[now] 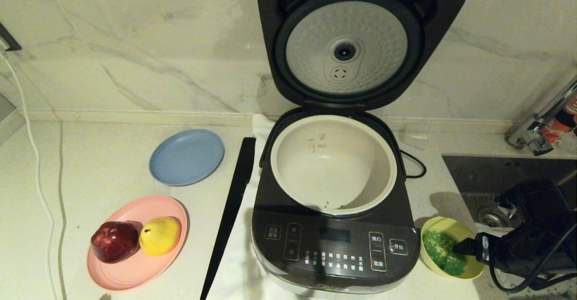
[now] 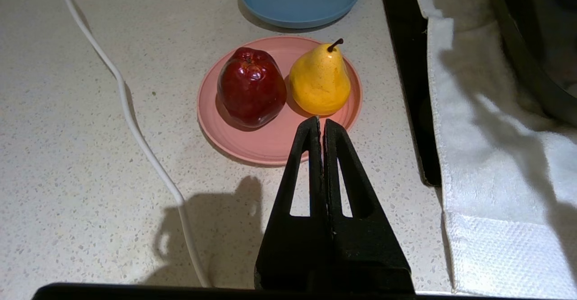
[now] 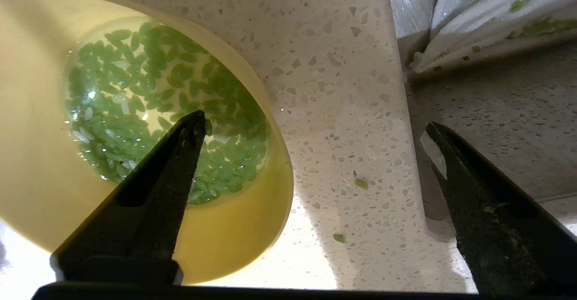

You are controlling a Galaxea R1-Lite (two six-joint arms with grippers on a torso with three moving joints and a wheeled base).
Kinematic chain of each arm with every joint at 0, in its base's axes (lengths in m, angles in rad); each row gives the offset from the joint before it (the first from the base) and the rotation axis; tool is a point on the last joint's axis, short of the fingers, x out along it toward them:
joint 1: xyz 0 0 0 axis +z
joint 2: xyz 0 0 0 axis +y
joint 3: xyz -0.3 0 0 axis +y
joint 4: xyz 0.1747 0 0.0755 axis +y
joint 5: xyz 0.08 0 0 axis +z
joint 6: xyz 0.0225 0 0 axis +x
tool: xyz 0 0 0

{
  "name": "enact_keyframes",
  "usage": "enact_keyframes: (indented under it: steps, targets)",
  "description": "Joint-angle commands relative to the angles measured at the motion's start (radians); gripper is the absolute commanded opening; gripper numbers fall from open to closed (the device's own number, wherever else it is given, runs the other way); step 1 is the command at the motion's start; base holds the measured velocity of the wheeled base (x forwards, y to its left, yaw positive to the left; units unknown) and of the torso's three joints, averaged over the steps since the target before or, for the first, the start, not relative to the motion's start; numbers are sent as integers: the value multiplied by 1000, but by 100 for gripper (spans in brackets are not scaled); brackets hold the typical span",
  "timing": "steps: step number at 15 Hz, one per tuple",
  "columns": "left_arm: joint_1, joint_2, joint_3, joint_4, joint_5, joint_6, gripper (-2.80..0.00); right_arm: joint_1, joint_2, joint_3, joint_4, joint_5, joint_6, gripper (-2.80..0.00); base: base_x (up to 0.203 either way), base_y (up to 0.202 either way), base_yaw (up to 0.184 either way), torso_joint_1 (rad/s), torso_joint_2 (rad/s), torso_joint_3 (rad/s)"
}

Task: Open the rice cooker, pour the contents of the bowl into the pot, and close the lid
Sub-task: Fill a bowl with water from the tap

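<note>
The bowl (image 1: 452,253) — small, round, pale-yellow plastic — stands on the speckled white worktop (image 1: 103,165) just beside the front right corner of the large dark grey rice cooker (image 1: 333,246). In the head view the dark hinged lid (image 1: 360,43) is raised, showing its dimpled silver underside, and the round cream-white inner pot (image 1: 333,162) lies open with only a few green specks near its front wall. The bright green grains (image 1: 444,250) fill the bowl's bottom. The right gripper (image 1: 469,247) reaches in from the right at the bowl's rim.

Left wrist view: the left gripper (image 2: 321,124) hangs parked above the worktop near a pink plate (image 2: 270,142) carrying a red apple (image 2: 250,87) and a yellow pear (image 2: 320,80); its jaws are pressed together.

Right wrist view: the jaws are spread wide — one fingertip (image 3: 191,129) over the bowl's interior, the other outside over the sink, so the rim wall lies between them. Stray grains lie on the worktop.

Handling judgement: the bowl is probably light, thin-walled and smooth, so it may slip or tip. The grains look wet and loose, so they should pour freely. Take hold across the near rim wall, one jaw inside and one outside, and keep the bowl level during the lift.
</note>
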Motion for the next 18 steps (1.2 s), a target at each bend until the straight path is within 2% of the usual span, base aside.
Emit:
enact_keyframes:
  steps: [1, 7, 10, 14, 18]
  targets:
    - [0, -1, 9, 0, 0, 0, -280, -3, 10, 0, 0, 0, 3, -280, 0, 0, 0, 0, 0, 0]
    - [-1, -1, 9, 0, 0, 0, -280, -13, 23, 10, -4, 3, 4, -280, 0, 0, 0, 0, 0, 0]
    - [0, -1, 8, 0, -2, 0, -280, -15, 21, 27, -59, -3, 3, -280, 0, 0, 0, 0, 0, 0]
    - [0, -1, 9, 0, 0, 0, -280, -24, 14, 29, -68, -3, 3, -280, 0, 0, 0, 0, 0, 0]
    - [0, -1, 9, 0, 0, 0, -280, -90, -33, 3, -63, -2, 7, -280, 0, 0, 0, 0, 0, 0]
